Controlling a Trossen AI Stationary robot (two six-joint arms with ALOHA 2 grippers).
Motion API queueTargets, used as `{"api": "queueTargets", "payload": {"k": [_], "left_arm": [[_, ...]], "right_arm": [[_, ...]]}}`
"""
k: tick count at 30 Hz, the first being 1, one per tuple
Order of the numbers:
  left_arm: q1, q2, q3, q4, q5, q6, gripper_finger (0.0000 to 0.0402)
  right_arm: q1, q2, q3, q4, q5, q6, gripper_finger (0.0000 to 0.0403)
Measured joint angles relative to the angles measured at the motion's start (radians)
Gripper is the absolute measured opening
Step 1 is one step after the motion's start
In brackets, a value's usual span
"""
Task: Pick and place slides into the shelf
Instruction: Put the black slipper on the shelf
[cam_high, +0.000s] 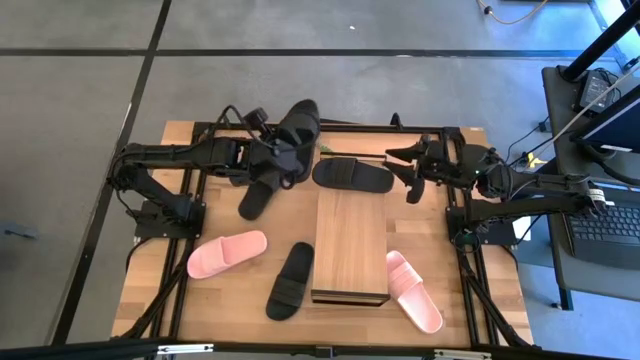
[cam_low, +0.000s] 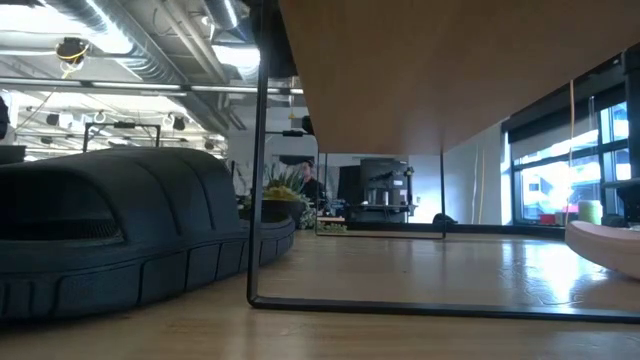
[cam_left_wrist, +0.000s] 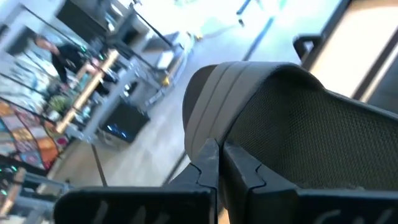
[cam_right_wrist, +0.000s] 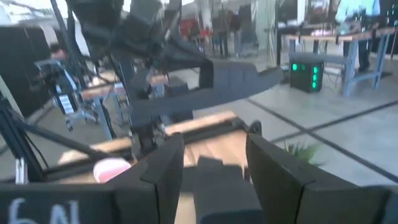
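Note:
In the high view my left gripper (cam_high: 268, 152) is over the table's far left and is shut on a black slide (cam_high: 297, 128). In the left wrist view that slide (cam_left_wrist: 292, 118) fills much of the picture's right half. A second black slide (cam_high: 260, 197) lies flat just below it. A third (cam_high: 352, 175) lies at the far end of the shelf (cam_high: 350, 245), and a fourth (cam_high: 290, 280) lies at the shelf's left. One pink slide (cam_high: 227, 253) lies near left and another (cam_high: 413, 290) near right. My right gripper (cam_high: 405, 172) hangs open beside the third black slide and touches nothing. My left gripper pinches the black slide between its two fingers (cam_left_wrist: 208, 165), at the slide's edge (cam_left_wrist: 239, 140) beside the mesh-lined strap. The fingers come from the table's left. The slide is raised off the table and tilted, and it reaches away from the fingers toward the far edge.
In the low view the shelf's plank (cam_low: 450, 60) runs overhead on a thin black frame (cam_low: 260, 150), with open space under it. A black slide (cam_low: 100, 235) sits at the frame's left and a pink slide (cam_low: 610, 240) at its right. People and desks stand in the room beyond.

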Motion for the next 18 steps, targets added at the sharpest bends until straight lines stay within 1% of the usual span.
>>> {"api": "queueTargets", "payload": {"k": [3,8,11,15,18], "left_arm": [[0.0,0.0,0.0,0.083,-0.015,0.087,0.0],[0.0,0.0,0.0,0.19,-0.015,0.186,0.0],[0.0,0.0,0.0,0.213,-0.012,0.199,0.0],[0.0,0.0,0.0,0.215,-0.011,0.199,0.0],[0.0,0.0,0.0,0.217,-0.008,0.199,0.0]], "right_arm": [[0.0,0.006,0.0,0.022,0.0,0.04,0.0173],[0.0,0.048,0.0,0.03,0.006,0.305,0.0173],[0.0,0.09,0.0,0.033,0.009,0.408,0.0173],[0.0,0.152,0.0,0.048,0.009,0.493,0.0173],[0.0,0.187,0.0,0.066,0.009,0.524,0.0173]]}}
